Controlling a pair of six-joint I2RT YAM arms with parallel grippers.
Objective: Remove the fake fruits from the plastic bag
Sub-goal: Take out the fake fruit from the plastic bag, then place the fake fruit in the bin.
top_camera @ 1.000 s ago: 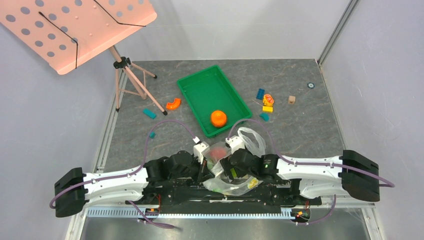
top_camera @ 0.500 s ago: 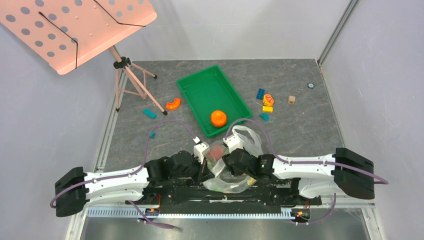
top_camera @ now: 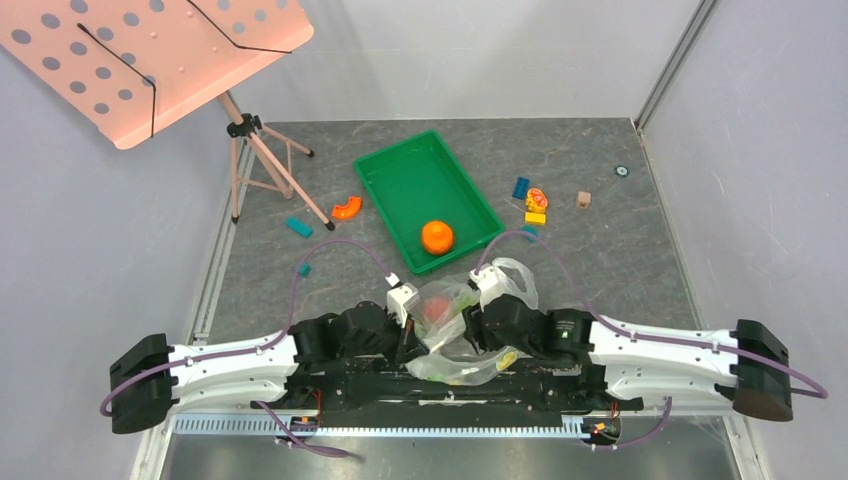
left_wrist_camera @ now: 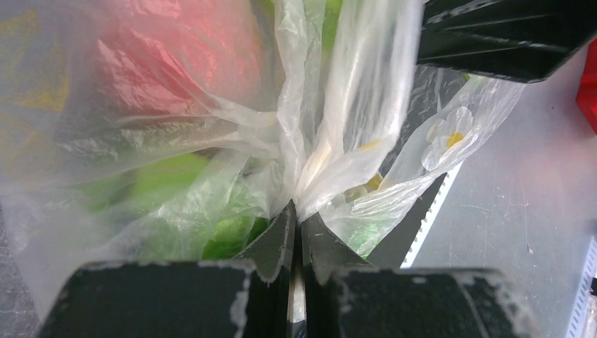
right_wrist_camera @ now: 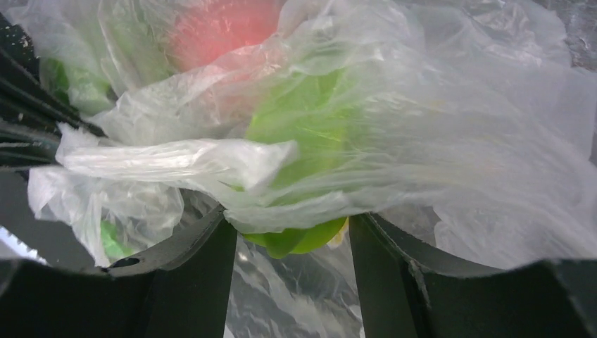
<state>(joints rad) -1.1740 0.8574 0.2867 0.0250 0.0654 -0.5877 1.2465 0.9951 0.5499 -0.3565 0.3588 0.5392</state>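
The clear flower-print plastic bag [top_camera: 455, 345] lies bunched between my two arms at the near edge. My left gripper [left_wrist_camera: 297, 211] is shut on a gathered fold of the bag [left_wrist_camera: 352, 105]. Through the film show the pink peach [left_wrist_camera: 183, 63] and a blurred green fruit [left_wrist_camera: 162, 179]. My right gripper [right_wrist_camera: 288, 220] is shut on the green ribbed fruit [right_wrist_camera: 303, 141], which sits between both fingers with bag film [right_wrist_camera: 457, 141] draped over its top. The peach [right_wrist_camera: 218, 28] lies just beyond it. The round orange [top_camera: 437, 236] rests in the green tray [top_camera: 400, 160]. From above, the left gripper [top_camera: 415, 335] and right gripper [top_camera: 472, 322] flank the bag.
An orange curved toy [top_camera: 346, 208] lies left of the tray. Small coloured blocks [top_camera: 535, 205] lie to its right and teal ones [top_camera: 298, 227] to its left. A music stand's tripod [top_camera: 262, 150] stands at the back left. Grey walls close in both sides.
My right gripper has gone from wide open to shut on the green ribbed fruit, and its arm has drawn to the right, tugging the bag. The left arm has stayed put.
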